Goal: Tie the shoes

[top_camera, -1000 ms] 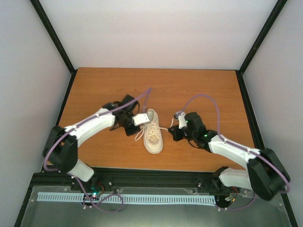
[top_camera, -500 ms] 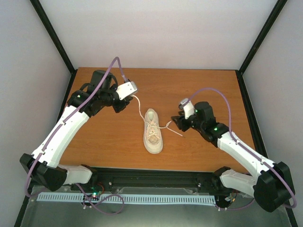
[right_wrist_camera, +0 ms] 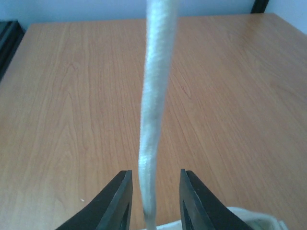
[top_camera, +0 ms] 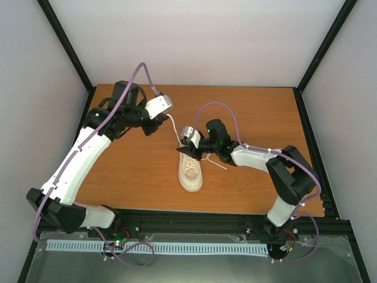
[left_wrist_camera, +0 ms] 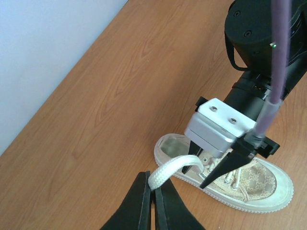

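The cream sneaker [top_camera: 190,168] lies on the table's middle, toe toward the near edge; it also shows in the left wrist view [left_wrist_camera: 230,179]. My left gripper [top_camera: 159,126] is shut on a white lace [left_wrist_camera: 175,168] and holds it stretched up and left from the shoe's heel [top_camera: 174,131]. In the left wrist view the gripper [left_wrist_camera: 153,188] pinches the lace end. My right gripper [top_camera: 187,151] is open over the shoe's heel end. In the right wrist view that gripper [right_wrist_camera: 153,179] has the taut lace [right_wrist_camera: 154,110] running between its fingers. A second lace [top_camera: 215,162] trails right on the table.
The wooden table [top_camera: 247,112] is bounded by black frame posts and white walls. The right arm's body [left_wrist_camera: 261,57] reaches across above the shoe. A black rail [top_camera: 188,221] runs along the near edge.
My right gripper has moved left from beside the shoe to over its heel end, around the taut lace. The left gripper has risen to the back left, still holding the lace.
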You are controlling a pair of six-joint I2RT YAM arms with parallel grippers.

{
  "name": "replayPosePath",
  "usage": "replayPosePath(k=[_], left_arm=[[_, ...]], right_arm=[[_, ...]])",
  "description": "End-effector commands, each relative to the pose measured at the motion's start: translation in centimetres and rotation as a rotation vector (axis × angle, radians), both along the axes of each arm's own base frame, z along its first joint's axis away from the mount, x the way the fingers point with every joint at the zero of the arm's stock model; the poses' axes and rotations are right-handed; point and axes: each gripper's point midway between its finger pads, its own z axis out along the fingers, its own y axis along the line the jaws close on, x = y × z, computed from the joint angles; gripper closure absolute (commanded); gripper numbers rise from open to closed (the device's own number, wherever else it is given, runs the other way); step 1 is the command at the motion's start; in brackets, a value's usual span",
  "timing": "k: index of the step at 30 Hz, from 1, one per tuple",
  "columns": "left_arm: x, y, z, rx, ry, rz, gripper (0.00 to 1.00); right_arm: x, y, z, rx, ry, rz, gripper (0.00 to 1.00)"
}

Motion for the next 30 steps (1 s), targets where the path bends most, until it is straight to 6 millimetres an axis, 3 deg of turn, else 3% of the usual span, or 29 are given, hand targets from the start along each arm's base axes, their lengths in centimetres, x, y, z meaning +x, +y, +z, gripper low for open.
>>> replayPosePath(k=[1,5,7,9,12,14,15,17,18,20,27,30], left_arm=[[-1.0,0.2,1.6,-0.022,-0.003,-0.001,0.99],[-1.1,1.0,0.6,0.026,-0.002,0.019,0.99],[-0.9,1.6,-1.6,0.085,0.003,0.024,0.99],[-1.4,2.5,-6.4,0.206,0.027,-0.029,0.99],[-3.1,4.2,-16.4,0.385,0.154,-0.103,0.99],[-4.4,5.4,-21.9,0.458,0.256,-0.109,0.96],[-4.7,5.7,-23.7,0.472,0.293,-0.098,0.86],[-5.2,6.0,-26.0,0.486,0.344,-0.085,0.46],[-5.2,6.0,-26.5,0.482,0.351,-0.076,0.38],[-4.2,5.1,-26.0,0.430,0.323,-0.050,0.33],[-1.7,-0.9,-17.4,0.047,0.261,-0.055,0.32],[-1.2,-3.1,-15.4,-0.117,0.262,-0.052,0.31]], right_arm=[[0.8,1.0,1.6,0.055,-0.058,-0.002,0.82],[0.4,0.3,0.9,0.041,-0.047,-0.017,0.95],[0.4,0.0,0.8,0.033,-0.048,-0.025,0.97],[0.4,-0.2,0.9,0.028,-0.049,-0.032,0.97],[0.6,-0.3,1.0,0.006,-0.033,-0.041,0.97],[0.4,-0.5,1.0,-0.010,-0.024,-0.042,0.97],[0.3,-0.6,1.0,-0.014,-0.019,-0.042,0.97],[-0.1,-0.8,0.9,-0.014,-0.015,-0.040,0.97],[-0.2,-0.9,0.9,-0.016,-0.010,-0.040,0.97],[-0.4,-1.0,0.7,-0.020,0.007,-0.046,0.97],[0.1,-1.0,1.1,0.011,0.104,-0.111,0.97],[1.0,-1.2,1.2,0.023,0.187,-0.193,0.97]])
